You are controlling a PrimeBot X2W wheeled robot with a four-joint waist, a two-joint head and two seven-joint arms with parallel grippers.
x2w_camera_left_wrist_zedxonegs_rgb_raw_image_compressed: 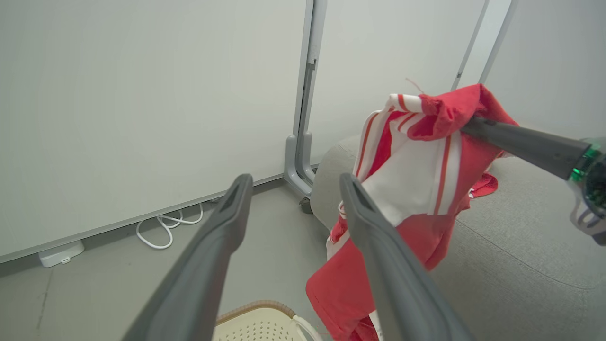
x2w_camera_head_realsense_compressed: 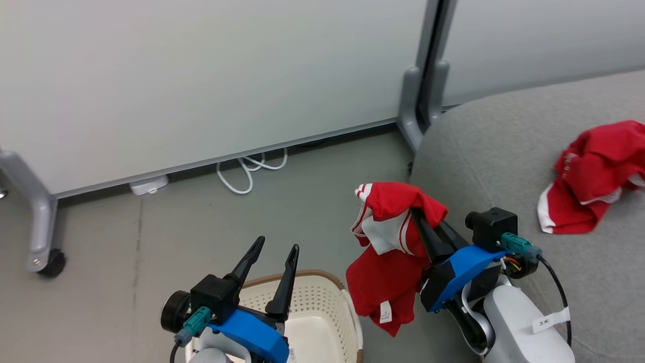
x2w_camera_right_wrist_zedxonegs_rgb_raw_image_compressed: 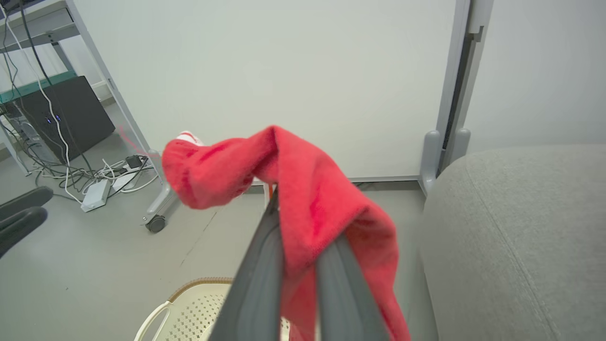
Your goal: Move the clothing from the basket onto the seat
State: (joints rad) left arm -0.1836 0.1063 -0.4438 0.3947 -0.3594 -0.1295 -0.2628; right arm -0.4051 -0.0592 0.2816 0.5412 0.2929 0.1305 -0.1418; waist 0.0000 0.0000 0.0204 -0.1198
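Observation:
A red garment with white stripes and a small label hangs in the air between the basket and the seat, my right gripper shut on its top fold. It also drapes over my right gripper in the right wrist view, and the left wrist view has the red garment too. A second red garment lies crumpled on the grey seat at the right. The cream basket with a brown rim sits on the floor below. My left gripper stands open above the basket, holding nothing.
White rolling partition panels stand behind, with a grey leg and caster at the left and a post by the seat's corner. A white cable and power strip lie on the floor beneath them.

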